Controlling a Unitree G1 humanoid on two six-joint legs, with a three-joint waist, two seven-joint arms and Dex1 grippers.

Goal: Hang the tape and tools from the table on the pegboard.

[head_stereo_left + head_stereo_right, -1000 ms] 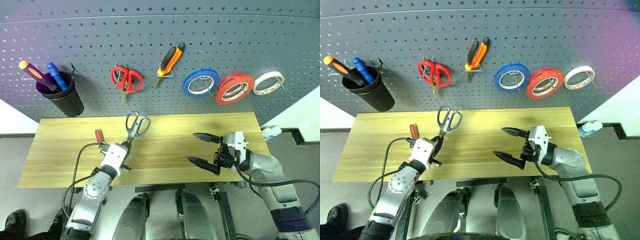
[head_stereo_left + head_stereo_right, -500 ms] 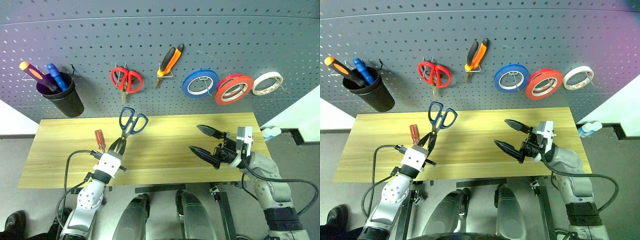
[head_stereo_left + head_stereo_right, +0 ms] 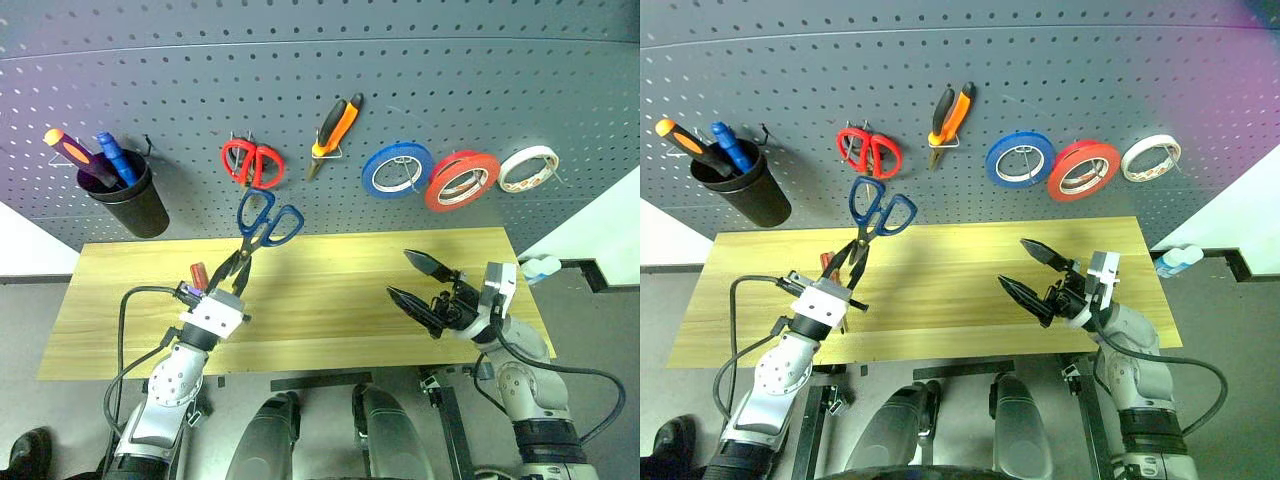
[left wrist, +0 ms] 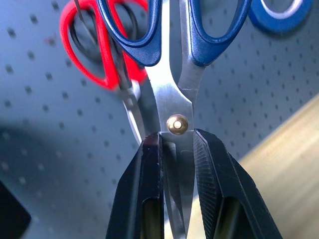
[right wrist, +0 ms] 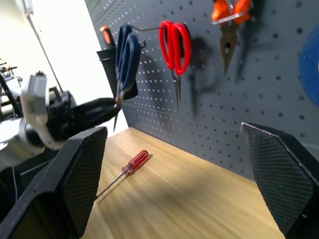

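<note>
My left gripper (image 3: 232, 268) is shut on the blades of the blue-handled scissors (image 3: 265, 220), just below the pivot (image 4: 177, 124). It holds them in the air with the handles up, close beneath the red-handled scissors (image 3: 252, 162) on the pegboard (image 3: 180, 90). The clear-red-handled screwdriver (image 5: 130, 164) lies on the table (image 3: 330, 300), beside my left gripper. The orange-and-black pliers (image 3: 335, 125) and the red tape (image 3: 460, 180) hang on the pegboard. My right gripper (image 3: 400, 273) hovers open over the table's right part with nothing in it.
A black cup (image 3: 125, 195) on the pegboard's left holds an orange-black and a blue screwdriver. A blue roll (image 3: 398, 168) and a white roll (image 3: 528, 167) hang either side of the red tape. A small bottle (image 3: 540, 266) stands off the table's right end.
My left gripper has lifted the scissors off the table and tilted them up towards the pegboard. My right gripper has turned a little and stayed open.
</note>
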